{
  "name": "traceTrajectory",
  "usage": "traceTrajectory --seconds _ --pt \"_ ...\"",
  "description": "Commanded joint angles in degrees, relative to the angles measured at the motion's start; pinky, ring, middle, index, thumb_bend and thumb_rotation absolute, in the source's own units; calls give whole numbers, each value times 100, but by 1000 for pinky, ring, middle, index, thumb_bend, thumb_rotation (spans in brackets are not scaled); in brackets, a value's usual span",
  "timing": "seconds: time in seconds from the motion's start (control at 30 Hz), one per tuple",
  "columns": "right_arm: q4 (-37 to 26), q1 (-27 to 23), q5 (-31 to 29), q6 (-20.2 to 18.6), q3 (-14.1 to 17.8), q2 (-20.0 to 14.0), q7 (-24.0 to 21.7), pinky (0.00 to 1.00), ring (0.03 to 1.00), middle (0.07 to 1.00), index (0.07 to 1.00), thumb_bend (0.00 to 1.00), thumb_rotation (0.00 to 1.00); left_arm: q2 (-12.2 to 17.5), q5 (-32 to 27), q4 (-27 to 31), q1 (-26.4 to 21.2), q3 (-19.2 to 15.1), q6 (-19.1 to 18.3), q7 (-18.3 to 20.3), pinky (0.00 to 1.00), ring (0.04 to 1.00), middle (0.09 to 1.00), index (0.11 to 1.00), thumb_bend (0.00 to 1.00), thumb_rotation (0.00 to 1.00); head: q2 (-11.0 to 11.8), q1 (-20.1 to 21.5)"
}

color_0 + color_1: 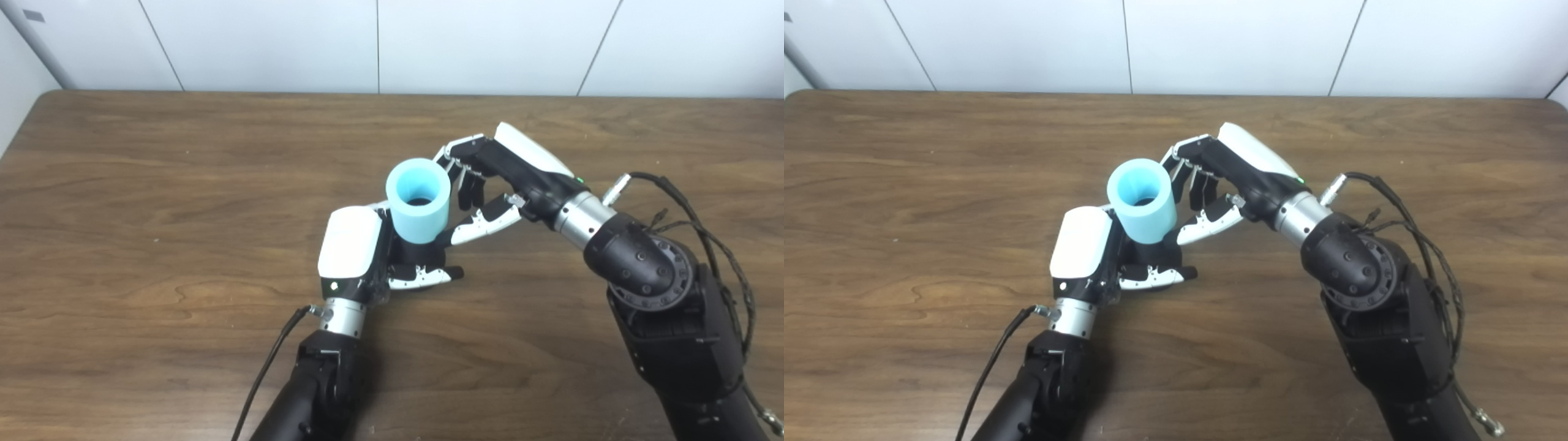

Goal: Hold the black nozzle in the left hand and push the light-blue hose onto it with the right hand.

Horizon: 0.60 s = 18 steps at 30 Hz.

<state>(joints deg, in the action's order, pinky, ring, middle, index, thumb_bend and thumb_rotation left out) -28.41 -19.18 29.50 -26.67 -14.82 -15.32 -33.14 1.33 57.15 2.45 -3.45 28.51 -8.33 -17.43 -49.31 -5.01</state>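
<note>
**Light-blue hose resting on the nozzle, both hands close by**

Light-blue and thick-walled, the short cylindrical hose (419, 205) stands upright with its open mouth tilted toward the cameras, a dark core visible down its bore. It looks like moulded rubber or soft plastic: probably light, fairly stiff across its short length, with a matt skin that should not slip much. Its walls likely give a little under a squeeze, so the best hold would be around the middle of the outer wall, leaving the bottom rim free to slide down. Pressing on the top rim would also drive it on without deforming it.

Beneath it, the black plastic nozzle (418, 251) shows only as a dark collar at the hose's lower edge. It appears rigid and small, and most of it is hidden by fingers.

Held just above the brown wooden counter (153, 202), the left hand (367, 257) is wrapped around the nozzle below the hose, fingers curled tight across its front. The right hand (490, 184) sits just beside the hose on its right. Its fingers are curled down close together behind the hose wall, while the thumb reaches toward the nozzle base; it grips nothing. Whether any fingertip touches the blue wall cannot be told.

By the look of it, the hose is not yet pushed on.
</note>
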Motion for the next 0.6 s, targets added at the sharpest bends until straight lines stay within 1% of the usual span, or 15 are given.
traceTrajectory --seconds 0.0,0.1,0.2,0.23,0.27,0.3,0.33,0.37,0.47,0.57 --pt "-60 -138 -50 90 45 -14 170 304 359 493 561 507 0 -86 78 -305 119 113 0 0 437 487 450 498 525 0 -3 -2" --pt "-47 -155 13 106 -5 -95 153 305 358 493 565 506 0 -86 86 -303 118 116 10 -27 434 487 450 498 525 0 -3 -2" --pt "-47 -169 92 105 -65 -191 115 398 394 507 546 513 0 -85 106 -300 115 121 -8 -23 433 484 444 498 525 0 -3 -2" --pt "-56 -172 85 64 -64 -200 89 458 508 591 611 776 41 -83 102 -298 116 120 -7 -20 431 481 440 499 525 0 8 2" --pt "-62 -174 80 33 -64 -206 73 488 565 635 648 877 74 -81 98 -297 117 120 -5 -18 428 478 436 500 524 0 8 2" --pt "-82 -185 125 3 -49 -209 -7 503 594 658 666 928 91 -79 90 -295 118 119 2 -16 426 476 434 500 524 0 8 2" --pt "-102 -198 168 -13 -36 -212 -77 559 661 719 717 972 143 -76 90 -289 121 119 -1 -8 428 478 437 499 524 0 5 10" --pt "-116 -206 205 -20 -24 -211 -131 602 702 753 748 990 172 -75 91 -284 123 119 -4 -1 426 475 437 499 524 0 5 10" --pt "-147 -226 243 -22 9 -209 -219 660 747 791 794 1000 199 -77 93 -282 124 119 -14 11 424 473 436 500 524 0 5 10" --pt "-145 -267 223 12 -19 -289 -230 730 810 837 828 1000 221 -80 65 -288 123 115 3 11 428 480 444 500 524 0 5 10"
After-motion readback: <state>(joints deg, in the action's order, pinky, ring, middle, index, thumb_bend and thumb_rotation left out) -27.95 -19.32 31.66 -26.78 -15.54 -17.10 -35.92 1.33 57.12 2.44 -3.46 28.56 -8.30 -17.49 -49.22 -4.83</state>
